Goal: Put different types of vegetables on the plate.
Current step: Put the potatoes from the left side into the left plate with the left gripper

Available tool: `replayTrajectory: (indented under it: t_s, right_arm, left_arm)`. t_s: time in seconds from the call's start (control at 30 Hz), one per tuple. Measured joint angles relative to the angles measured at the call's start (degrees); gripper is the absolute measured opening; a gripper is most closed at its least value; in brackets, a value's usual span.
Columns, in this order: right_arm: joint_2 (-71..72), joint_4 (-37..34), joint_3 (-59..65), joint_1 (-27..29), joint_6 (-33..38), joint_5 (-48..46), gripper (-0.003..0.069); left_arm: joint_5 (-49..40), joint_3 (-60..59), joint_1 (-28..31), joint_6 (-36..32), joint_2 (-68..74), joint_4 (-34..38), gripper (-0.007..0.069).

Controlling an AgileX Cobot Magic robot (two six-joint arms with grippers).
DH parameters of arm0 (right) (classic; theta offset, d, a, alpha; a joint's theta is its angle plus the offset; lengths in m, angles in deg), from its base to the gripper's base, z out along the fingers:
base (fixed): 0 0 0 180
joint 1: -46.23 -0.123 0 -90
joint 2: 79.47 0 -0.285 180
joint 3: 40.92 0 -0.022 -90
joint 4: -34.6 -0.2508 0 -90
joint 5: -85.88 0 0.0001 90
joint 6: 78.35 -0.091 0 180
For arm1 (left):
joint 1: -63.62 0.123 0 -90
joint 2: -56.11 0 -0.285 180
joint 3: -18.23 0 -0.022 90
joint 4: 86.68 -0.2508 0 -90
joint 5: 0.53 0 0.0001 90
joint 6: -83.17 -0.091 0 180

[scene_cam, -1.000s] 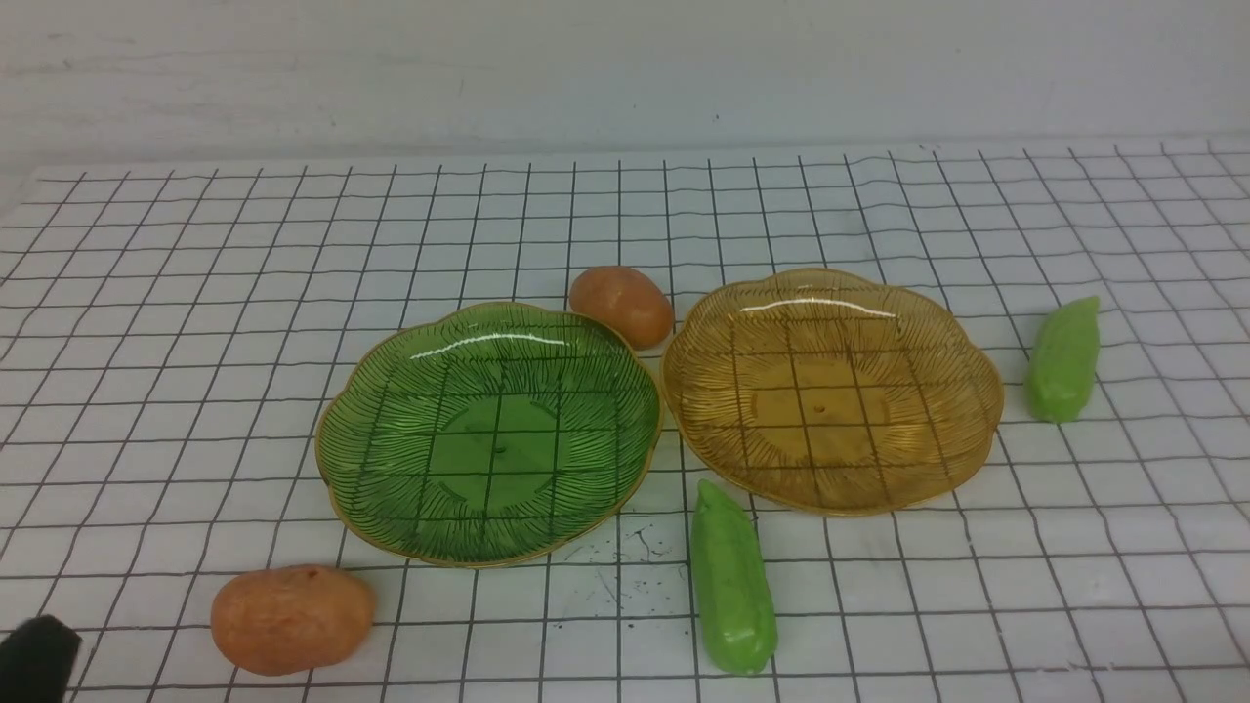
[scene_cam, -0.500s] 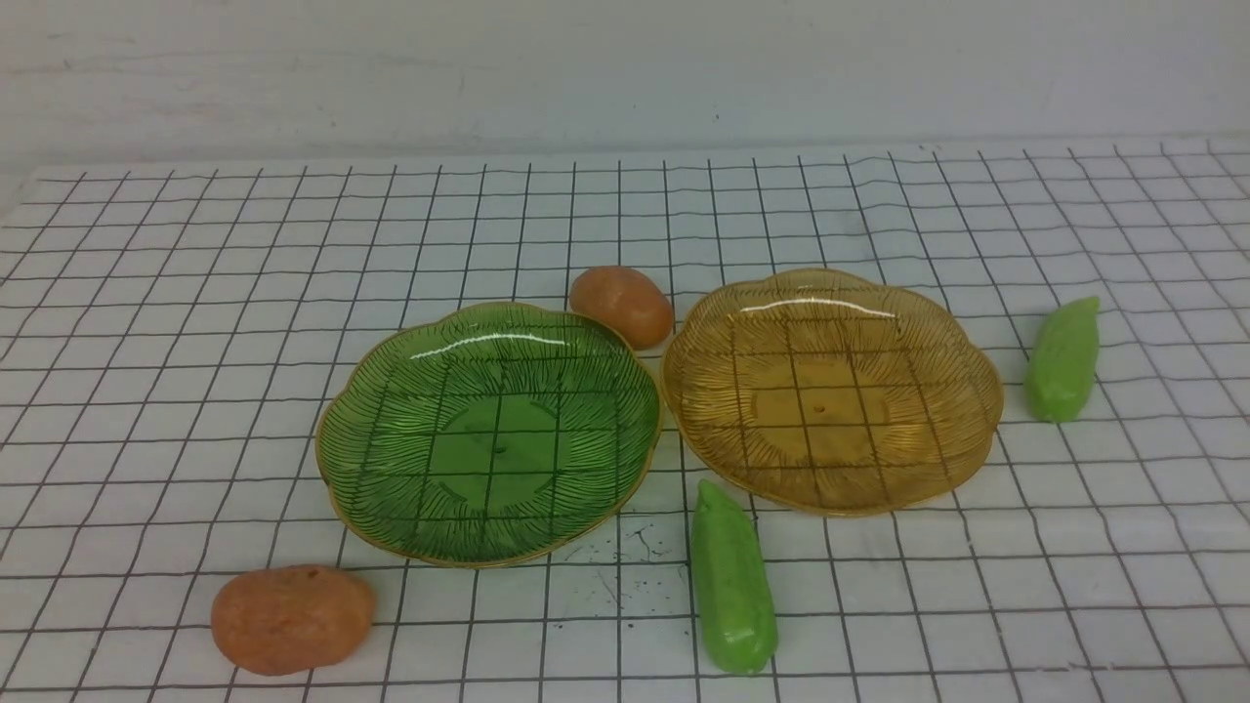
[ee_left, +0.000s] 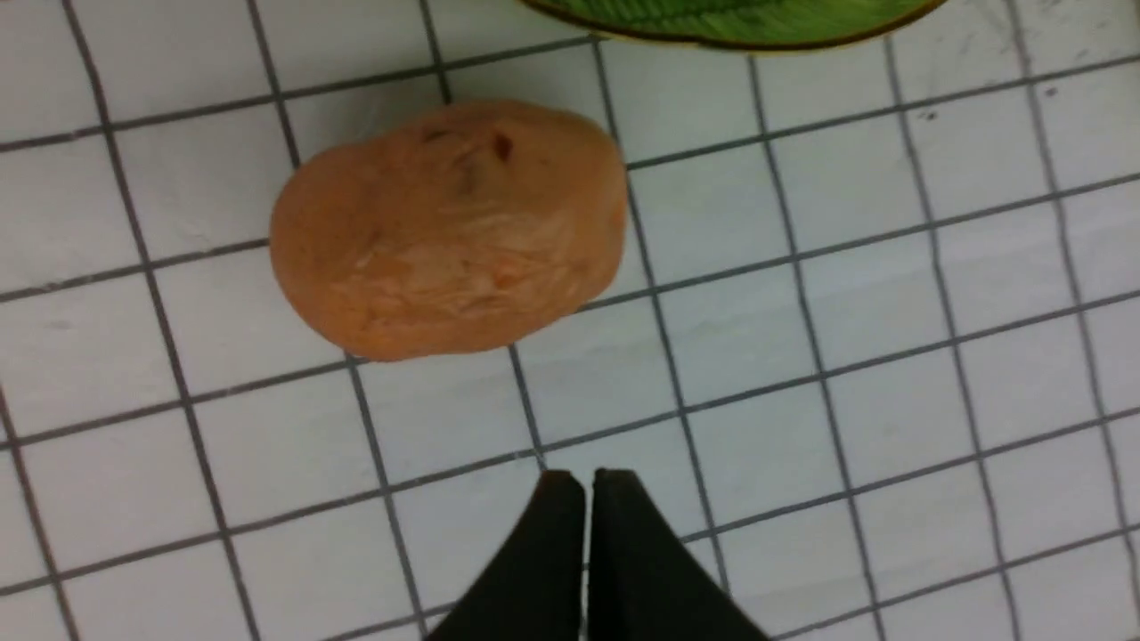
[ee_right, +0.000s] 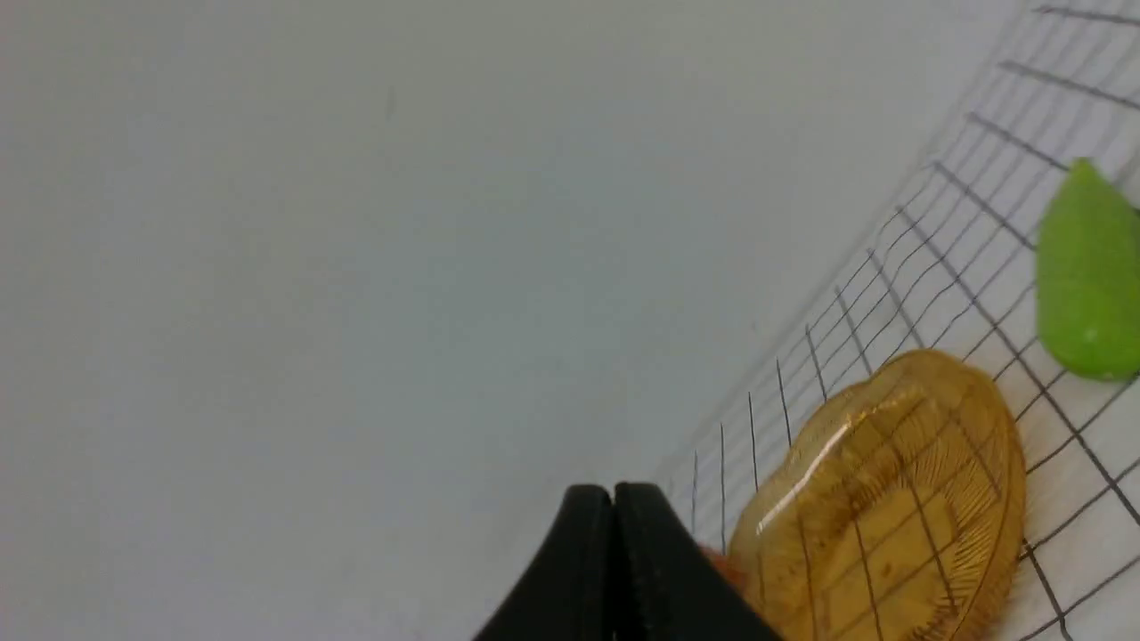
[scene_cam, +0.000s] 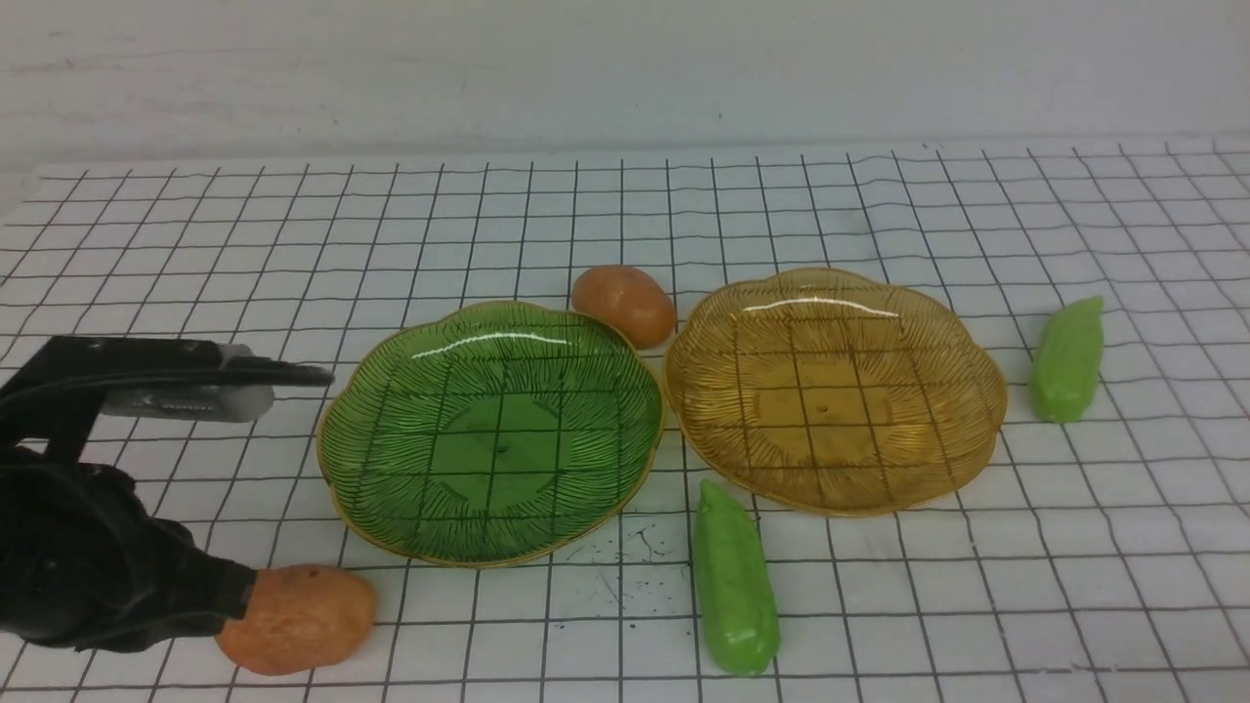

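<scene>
Two orange-brown potatoes lie on the gridded mat: one near left, one far between the two plates. Two green pods lie there too: one near the middle, one at the right. A green plate and an amber plate sit side by side, both empty. My left gripper is shut and empty, its tip just left of the near potato; in the left wrist view the shut gripper stops short of that potato. My right gripper is shut and empty, out of the front view.
A white wall stands behind the mat. The green plate's rim lies just past the near potato. The right wrist view shows the amber plate and the right pod beyond it. Black scuff marks dot the mat.
My left arm has come into the front view from the lower left and now stands beside the near-left potato, partly covering it. The vegetables and plates have not moved.
</scene>
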Motion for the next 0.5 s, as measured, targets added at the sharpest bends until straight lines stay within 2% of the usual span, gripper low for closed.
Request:
replayTrajectory:
  t_s: [0.03,0.17,0.2,0.23,0.3,0.37,0.43,0.47,0.5]
  right_arm:
    - [-0.7,1.0,-0.7,-0.1,1.4,-0.9,-0.0015]
    - [-14.1,8.1,-15.9,-2.4,12.0,-22.0,-0.0015]
    - [-15.6,8.4,-17.2,-2.4,12.4,-23.0,-0.0015]
    - [-21.7,9.3,-21.9,-2.6,15.8,-31.1,-0.0015]
    - [-28.4,9.4,-26.1,-2.7,19.2,-37.4,-0.0015]
    - [-33.5,8.8,-27.9,-2.7,22.3,-41.7,-0.0015]
    - [-37.4,7.3,-27.9,-2.7,24.7,-43.7,-0.0015]
    - [-37.7,7.2,-27.9,-2.7,24.8,-43.8,-0.0015]
    - [-39.6,5.3,-27.4,-2.7,26.3,-43.9,-0.0015]
  left_arm:
    - [0.2,0.1,0.0,0.0,0.4,-0.1,-0.0008]
    - [4.0,1.4,0.0,-0.6,7.2,-0.5,-0.0001]
    - [4.2,1.5,0.0,-0.6,7.6,-0.6,0.0002]
    - [4.7,2.1,0.0,-1.2,8.4,-0.9,0.0018]
    - [6.3,3.0,0.0,-2.7,9.3,-1.3,0.0061]
    - [8.5,3.6,0.0,-4.4,9.7,-1.1,0.0129]
    - [9.8,3.6,0.0,-6.4,10.0,-0.7,0.0232]
    - [9.8,3.6,0.0,-6.4,10.1,-0.7,0.0242]
    - [9.6,3.6,0.0,-8.4,10.5,-0.4,0.0330]
